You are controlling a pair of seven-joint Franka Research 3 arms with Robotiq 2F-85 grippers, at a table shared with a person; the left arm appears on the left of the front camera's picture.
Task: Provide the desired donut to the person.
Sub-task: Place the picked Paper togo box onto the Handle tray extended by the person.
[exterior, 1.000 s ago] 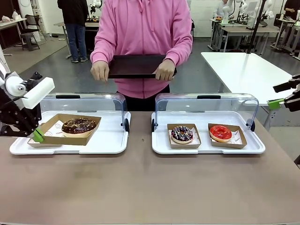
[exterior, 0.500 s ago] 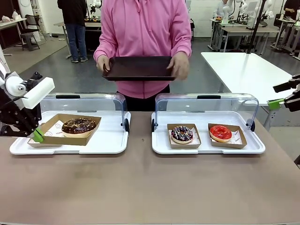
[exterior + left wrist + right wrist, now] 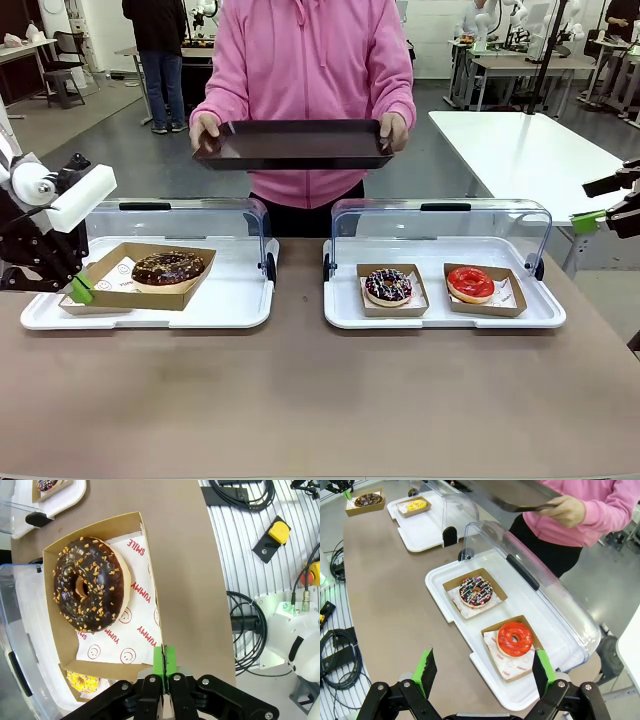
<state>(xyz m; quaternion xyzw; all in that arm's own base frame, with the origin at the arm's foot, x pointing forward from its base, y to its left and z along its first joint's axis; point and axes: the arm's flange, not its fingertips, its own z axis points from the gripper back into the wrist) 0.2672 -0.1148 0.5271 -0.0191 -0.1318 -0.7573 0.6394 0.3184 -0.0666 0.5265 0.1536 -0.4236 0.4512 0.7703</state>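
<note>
**A:** Left pincer status?

**B:** Left pincer (image 3: 164, 661) is clenched on the rim of a cardboard box (image 3: 62, 645). The green pads pinch the wall beside the printed paper liner (image 3: 142, 630).

**A:** What's in the box?

**B:** A chocolate donut (image 3: 100, 595) with nut crumbs, sitting on the liner. From the front, the box is in the air by the left end of the left white tray (image 3: 235, 310), outside its raised clear lid (image 3: 190, 220). The box is lifted clear.

**A:** Anything on that tray?

**B:** A yellow sprinkled donut (image 3: 82, 682) in its own box, partly hidden by the gripped box.

**A:** Right side?

**B:** Right pincer (image 3: 484, 667) is released, with the jaws wide and nothing between them. It hangs off the table's right end, near the right white tray (image 3: 440, 597). That tray holds a sprinkled chocolate donut (image 3: 388, 285) and a red-glazed donut (image 3: 470, 283), each in a separate box. Its lid is up.

**A:** Person?

**B:** The person (image 3: 310, 70) in the pink hoodie stands at the far side of the table (image 3: 320, 400). They hold a dark serving tray (image 3: 292, 143) level at chest height, one hand at each end, above the gap between the two lids.
</note>
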